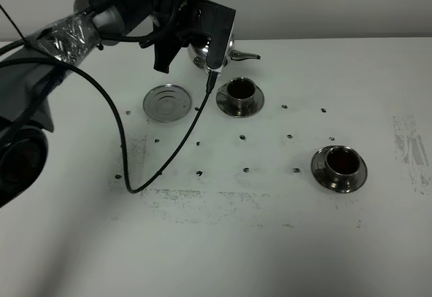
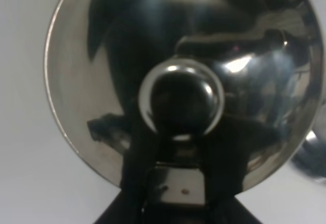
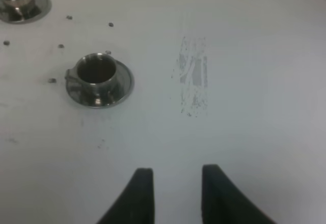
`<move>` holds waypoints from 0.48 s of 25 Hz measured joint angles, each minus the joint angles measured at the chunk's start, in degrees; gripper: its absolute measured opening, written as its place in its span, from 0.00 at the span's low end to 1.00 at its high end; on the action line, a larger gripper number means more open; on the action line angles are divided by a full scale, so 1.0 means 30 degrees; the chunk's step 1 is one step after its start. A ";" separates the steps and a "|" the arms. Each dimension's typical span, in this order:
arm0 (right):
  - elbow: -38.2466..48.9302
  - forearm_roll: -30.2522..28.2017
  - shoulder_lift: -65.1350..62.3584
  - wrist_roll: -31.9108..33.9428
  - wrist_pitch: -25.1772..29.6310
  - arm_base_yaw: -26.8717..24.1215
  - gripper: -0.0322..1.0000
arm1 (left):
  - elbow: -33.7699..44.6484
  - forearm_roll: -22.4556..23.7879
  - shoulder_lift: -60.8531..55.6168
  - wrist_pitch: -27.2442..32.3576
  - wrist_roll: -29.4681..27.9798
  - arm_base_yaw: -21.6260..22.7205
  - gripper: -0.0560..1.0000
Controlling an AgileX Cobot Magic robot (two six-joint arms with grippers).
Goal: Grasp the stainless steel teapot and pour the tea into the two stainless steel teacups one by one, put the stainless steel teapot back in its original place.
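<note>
Stainless steel teapot [image 1: 202, 52], shiny and squat with a thin curved spout, hangs at the upper centre of the high view, held off the table by the left gripper [image 1: 185, 54], its spout pointing right above the nearer of the two cups. In the left wrist view the teapot's domed lid [image 2: 102, 81] fills nearly the whole frame, with the round knob [image 2: 181, 99] at the centre and the dark claw parts rising from the bottom edge on either side of the handle; the claw is clamped on the teapot.

Under everything lies the broad white table [image 1: 223, 243], matte and scuffed, speckled with small dark marks in loose rows through the middle of the frame and a grey smudged patch near the right edge. A pale plain wall runs across the top of the high view.

The left arm [image 1: 61, 40], grey and wrapped in clear film, enters from the upper left, and a black cable [image 1: 125, 169] loops down from it across the table.

A flat round steel saucer with concentric rings [image 1: 167, 102] sits bare at the upper centre-left. Just right of it stands a small steel teacup on a round saucer [image 1: 239, 96], dark liquid inside. A second small steel teacup on its saucer [image 1: 339, 168] stands well apart, at right centre, also dark inside.

The right gripper [image 3: 173, 193] shows at the bottom of the right wrist view, its two black fingers apart and holding nothing above bare table.
</note>
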 joint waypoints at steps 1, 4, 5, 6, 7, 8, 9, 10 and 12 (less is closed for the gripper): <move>0.0000 0.0000 0.0000 0.0000 0.0000 0.0000 0.25 | 0.1044 -0.0590 -0.0669 -0.0311 -0.0163 0.0025 0.23; 0.0000 0.0000 0.0000 0.0000 0.0000 0.0000 0.25 | 0.4200 -0.2387 -0.2870 -0.1192 -0.1611 0.0187 0.23; 0.0000 0.0000 0.0000 0.0000 0.0000 0.0000 0.25 | 0.5217 -0.2897 -0.3535 -0.1364 -0.2259 0.0209 0.23; 0.0000 0.0000 0.0000 0.0000 0.0000 0.0000 0.25 | 0.5988 -0.3325 -0.4283 -0.1455 -0.3162 0.0212 0.23; 0.0000 0.0000 0.0000 0.0000 0.0000 0.0000 0.25 | 0.6842 -0.3752 -0.4987 -0.1506 -0.4143 0.0212 0.23; 0.0000 0.0000 0.0000 0.0000 0.0000 0.0000 0.25 | 0.7615 -0.4314 -0.5590 -0.1510 -0.5135 0.0212 0.23; 0.0000 0.0000 0.0000 0.0000 0.0000 0.0000 0.25 | 0.8202 -0.4816 -0.6024 -0.1572 -0.5918 0.0190 0.23; 0.0000 0.0000 0.0000 0.0000 0.0000 0.0000 0.25 | 0.8854 -0.5244 -0.6477 -0.1583 -0.6778 0.0190 0.23; 0.0000 0.0000 0.0000 0.0000 0.0000 0.0000 0.25 | 1.0017 -0.5802 -0.7077 -0.1648 -0.8252 0.0172 0.23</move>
